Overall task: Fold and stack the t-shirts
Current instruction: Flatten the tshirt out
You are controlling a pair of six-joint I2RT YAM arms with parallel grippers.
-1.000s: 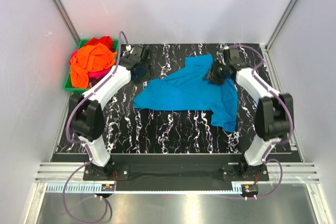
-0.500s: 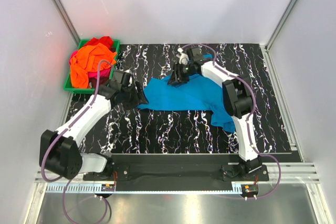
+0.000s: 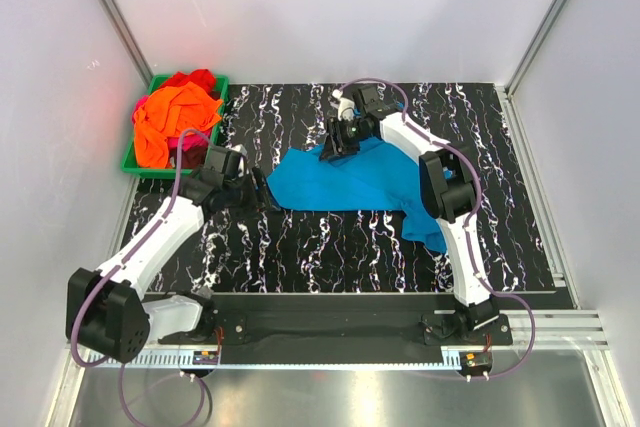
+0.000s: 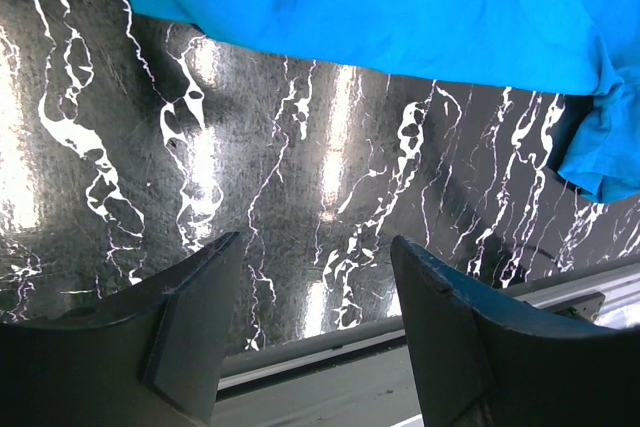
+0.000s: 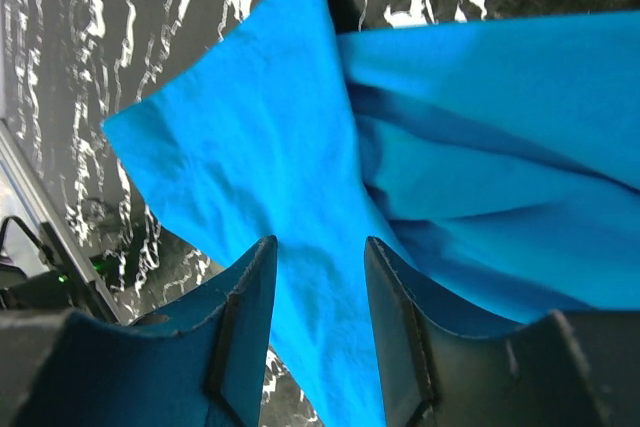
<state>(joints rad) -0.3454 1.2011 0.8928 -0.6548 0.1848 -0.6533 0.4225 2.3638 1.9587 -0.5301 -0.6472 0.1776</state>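
Shows the blue shirt (image 3: 350, 179) spread unevenly over the middle of the table (image 3: 300, 247), rumpled and bunched at the near right end, not yet folded. Has the other shirts (image 3: 172, 122), orange, red and pink, heaped in the green bin (image 3: 128, 159) at the far left corner. Holds the left gripper (image 4: 315, 247) wide apart and empty, just off the shirt's left tip, over bare table. Sets the right gripper (image 5: 318, 247) low over the far left edge of the same shirt, jaws parted, with cloth visible through the gap and no fold clearly pinched.

Likely trouble, judged from here:

- Closing the right gripper on only one of the overlapping layers beneath it, and so dragging a crooked flap instead of a clean edge.
- Closing the left gripper short of the tip and catching nothing but table.
- Pulling unevenly from the two ends, skewing the whole shirt or sliding it toward the near edge.
- Trapping the bunched right end inside the fold, giving a lumpy, unsteady base for the stack.
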